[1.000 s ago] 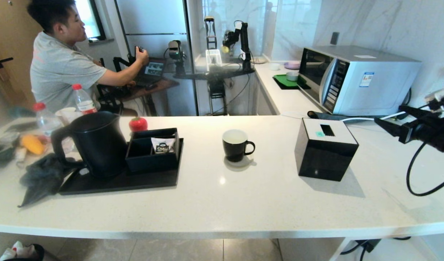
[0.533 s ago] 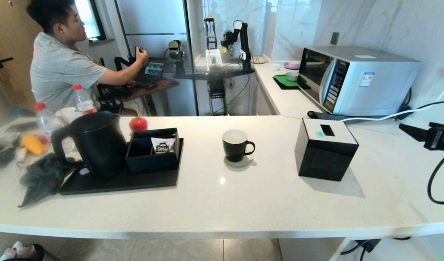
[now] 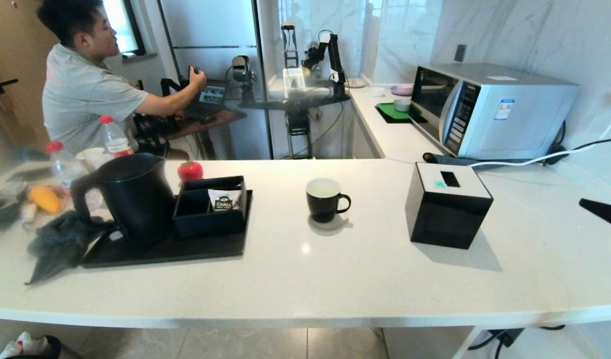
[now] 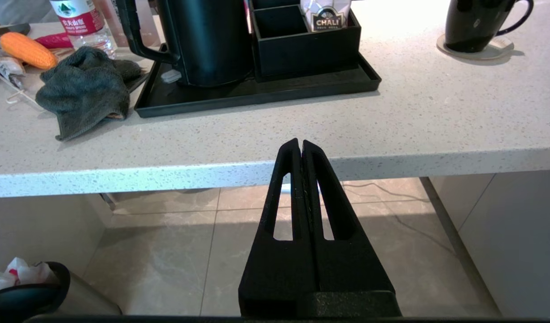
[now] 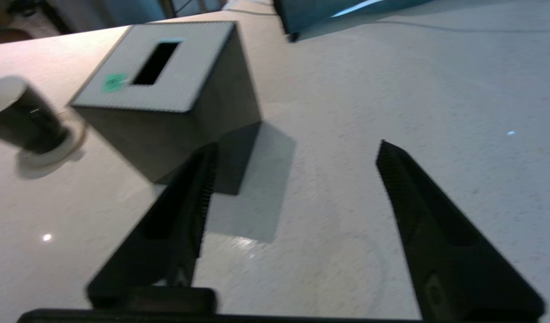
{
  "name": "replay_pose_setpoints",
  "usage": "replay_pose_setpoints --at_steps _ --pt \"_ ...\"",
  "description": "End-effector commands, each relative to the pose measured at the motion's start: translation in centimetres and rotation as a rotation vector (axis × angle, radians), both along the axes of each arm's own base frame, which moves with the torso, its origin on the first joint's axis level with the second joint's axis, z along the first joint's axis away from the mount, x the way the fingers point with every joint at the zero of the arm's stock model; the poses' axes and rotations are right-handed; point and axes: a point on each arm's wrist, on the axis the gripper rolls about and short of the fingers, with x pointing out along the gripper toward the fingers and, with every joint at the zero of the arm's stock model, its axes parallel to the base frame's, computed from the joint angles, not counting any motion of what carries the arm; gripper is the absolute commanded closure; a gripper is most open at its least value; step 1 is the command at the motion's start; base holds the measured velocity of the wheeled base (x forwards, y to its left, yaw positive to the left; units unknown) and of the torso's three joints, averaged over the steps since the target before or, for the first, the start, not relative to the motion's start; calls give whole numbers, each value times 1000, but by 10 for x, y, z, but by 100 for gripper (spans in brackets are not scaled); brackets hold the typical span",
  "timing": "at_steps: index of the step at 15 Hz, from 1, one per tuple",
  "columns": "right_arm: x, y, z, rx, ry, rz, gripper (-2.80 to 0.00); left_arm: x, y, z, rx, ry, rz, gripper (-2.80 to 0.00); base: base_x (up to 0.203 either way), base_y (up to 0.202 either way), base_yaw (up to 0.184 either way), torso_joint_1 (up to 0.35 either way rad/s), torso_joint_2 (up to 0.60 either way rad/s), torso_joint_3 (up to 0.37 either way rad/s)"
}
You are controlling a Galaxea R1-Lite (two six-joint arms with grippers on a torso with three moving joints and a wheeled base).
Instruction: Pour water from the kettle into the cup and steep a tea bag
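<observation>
The tall matte-black kettle [image 3: 128,197] [image 4: 203,40] stands on a black tray [image 3: 166,253] at the counter's left. The small black cup [image 3: 324,199] [image 4: 477,20] [image 5: 21,121], white inside, sits on a coaster mid-counter with its handle to the right. No tea bag on a string shows in any view. My right gripper [image 5: 297,144] hangs open and empty over bare counter, to the right of the tissue box; only a fingertip [image 3: 602,210] shows in the head view. My left gripper [image 4: 300,142] is shut and empty, in front of the counter's front edge.
A black tissue box with a white top [image 3: 447,204] [image 5: 167,89] stands between the cup and my right gripper. A black organizer [image 3: 211,204] holds a white CHALI sachet [image 3: 225,199]. A grey cloth [image 3: 59,244], bottles [image 3: 115,137], a microwave [image 3: 490,109] and a seated person [image 3: 86,85] surround the counter.
My right arm has drawn back to the right, leaving only a fingertip at the head view's right edge. The kettle, cup and box have not moved.
</observation>
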Motion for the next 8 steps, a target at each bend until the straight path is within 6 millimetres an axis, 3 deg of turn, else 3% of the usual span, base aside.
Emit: replay_pose_setpoints --at_steps 1,4,8 --pt "-23 16 14 -7 -23 33 0 0 0 0 -1 0 0 0 0 0 0 0 0 0" --pt "-48 32 13 44 68 55 0 0 0 0 0 0 0 0 0 0 0 0 0 0" --pt "-98 57 13 80 139 61 0 0 0 0 -1 0 0 0 0 0 0 0 0 0"
